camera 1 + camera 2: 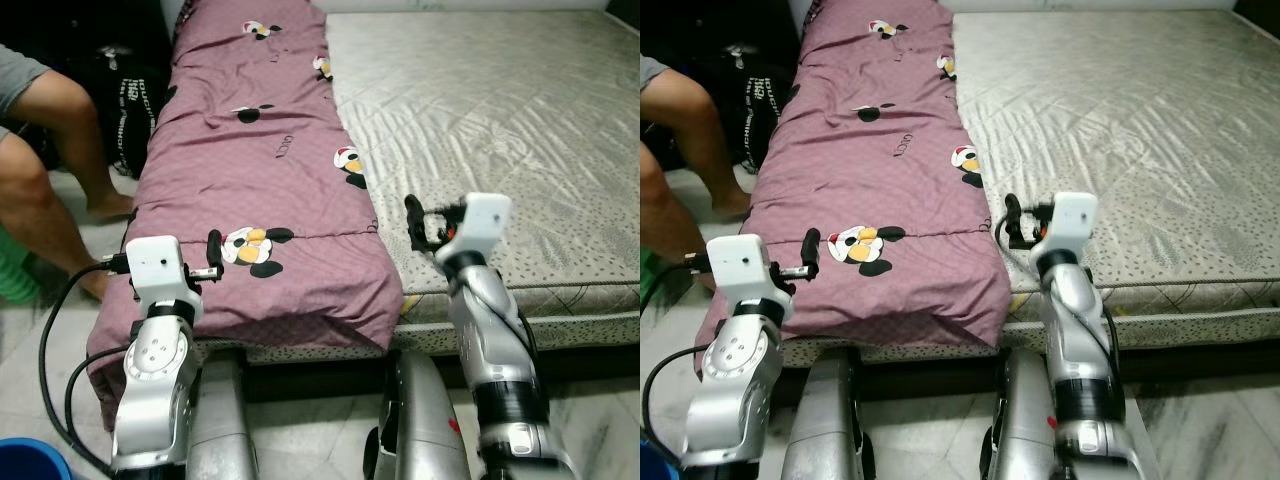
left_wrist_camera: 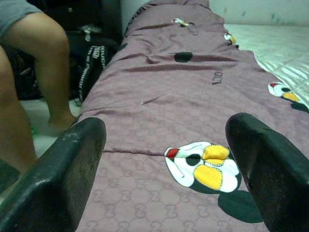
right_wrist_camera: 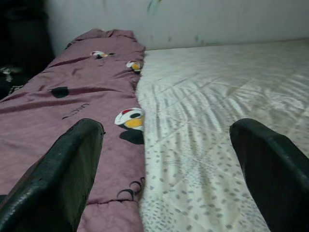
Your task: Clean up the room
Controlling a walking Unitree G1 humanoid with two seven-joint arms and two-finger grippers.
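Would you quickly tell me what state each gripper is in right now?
Left gripper: open, holding nothing, above the purple blanket.
Right gripper: open, holding nothing, over the blanket's edge on the mattress.

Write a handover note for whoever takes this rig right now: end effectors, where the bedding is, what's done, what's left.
Left end effector: open, holding nothing, over the near end of the purple blanket.
Right end effector: open, holding nothing, near the blanket's right edge, over the mattress.
Blanket lies in a long strip along the left side of the bed, near end draped over the foot edge.
A person's legs are on the left by the bed; a black bag sits behind them.
Done: nothing grasped yet.
Left: probably take hold of the blanket and tidy it.
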